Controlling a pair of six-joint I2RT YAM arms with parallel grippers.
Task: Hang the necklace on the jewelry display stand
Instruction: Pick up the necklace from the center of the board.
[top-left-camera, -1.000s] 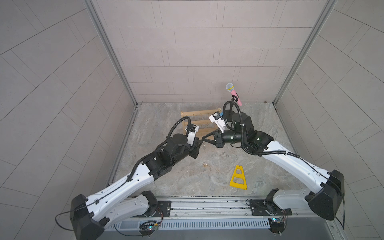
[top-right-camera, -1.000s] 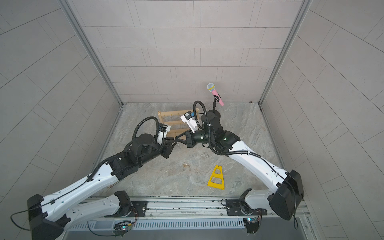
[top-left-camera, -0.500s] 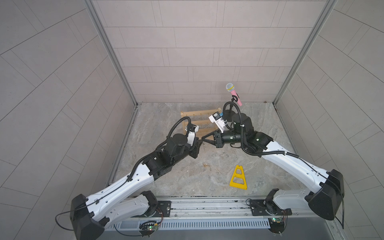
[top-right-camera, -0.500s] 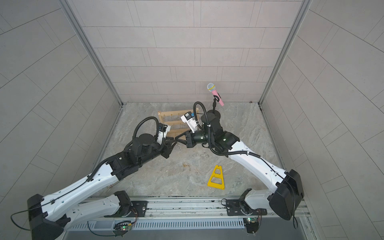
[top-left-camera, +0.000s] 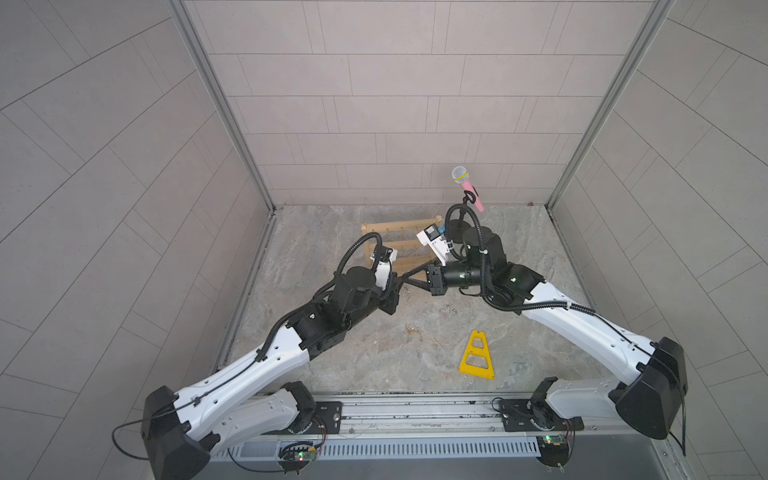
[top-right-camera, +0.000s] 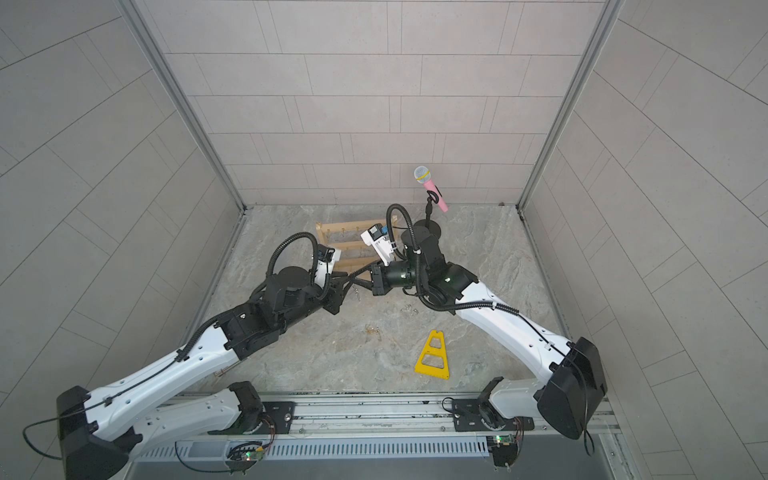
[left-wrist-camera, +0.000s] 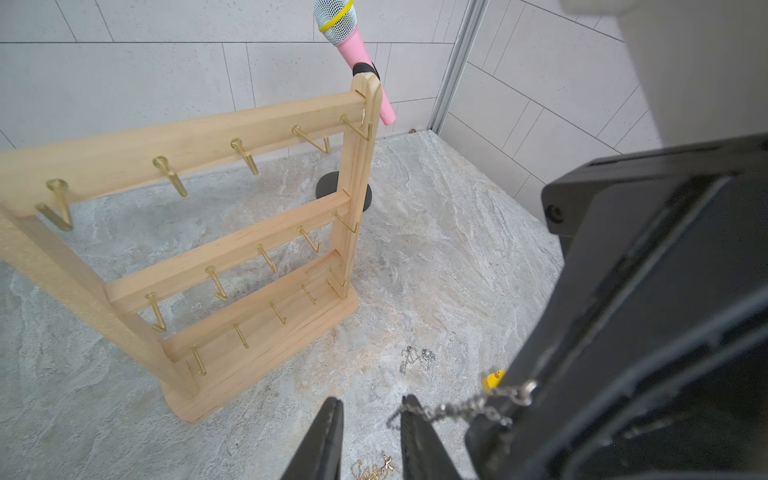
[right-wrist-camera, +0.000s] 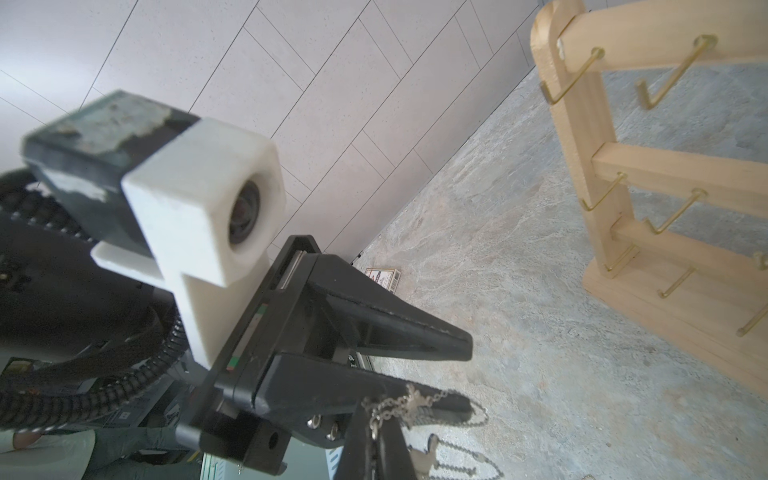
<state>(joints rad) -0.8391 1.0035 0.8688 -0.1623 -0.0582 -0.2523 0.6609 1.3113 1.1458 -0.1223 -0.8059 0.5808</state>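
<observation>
Motion since a second ago is barely visible. Left gripper (left-wrist-camera: 371, 409) is partly open, the silver necklace (left-wrist-camera: 457, 407) draped over one finger. Right gripper (right-wrist-camera: 372, 436) is clamped shut on the same chain, its tip just beside the left's. The wooden stand (top-left-camera: 395, 226) rests upright on the stone floor (top-left-camera: 374, 353) just behind them, a pink microphone (top-left-camera: 467, 189) behind it.
</observation>
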